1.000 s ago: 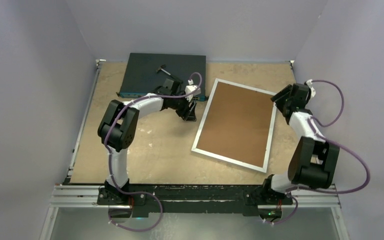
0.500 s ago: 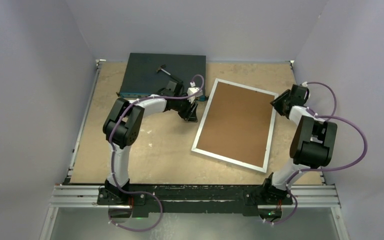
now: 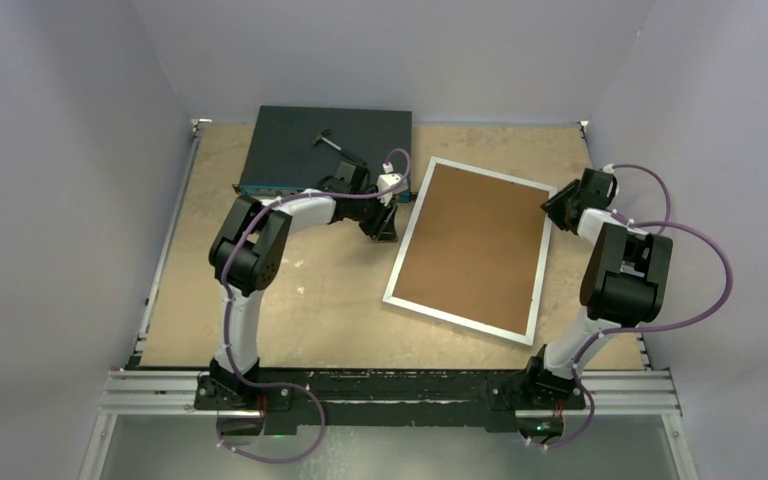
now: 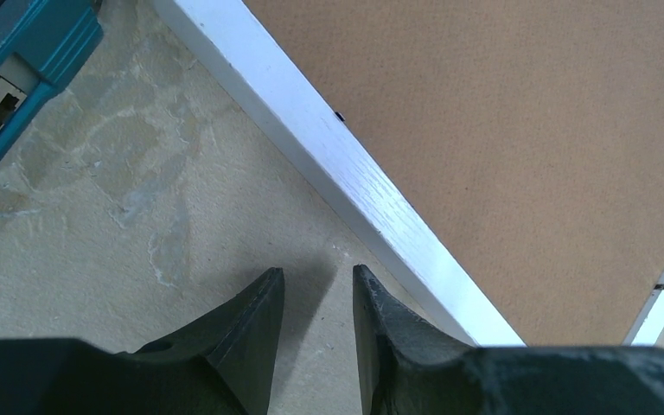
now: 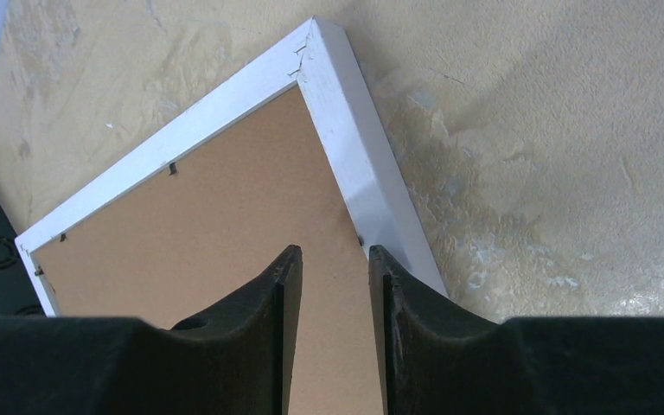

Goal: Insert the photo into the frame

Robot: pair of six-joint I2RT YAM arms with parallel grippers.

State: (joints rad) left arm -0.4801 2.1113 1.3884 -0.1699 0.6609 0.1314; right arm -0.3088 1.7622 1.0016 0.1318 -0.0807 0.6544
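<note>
one frame (image 4: 354,186), back side up; left tool (image 4: 316,285) and right tool (image 5: 335,259) narrowly parted, empty.

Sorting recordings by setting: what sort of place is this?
Probably a lab robot cell, not a home: plain grey walls box in a tan tabletop, left arm and right arm are bolted to an aluminium rail, and a dark network switch box lies at the back.
</note>
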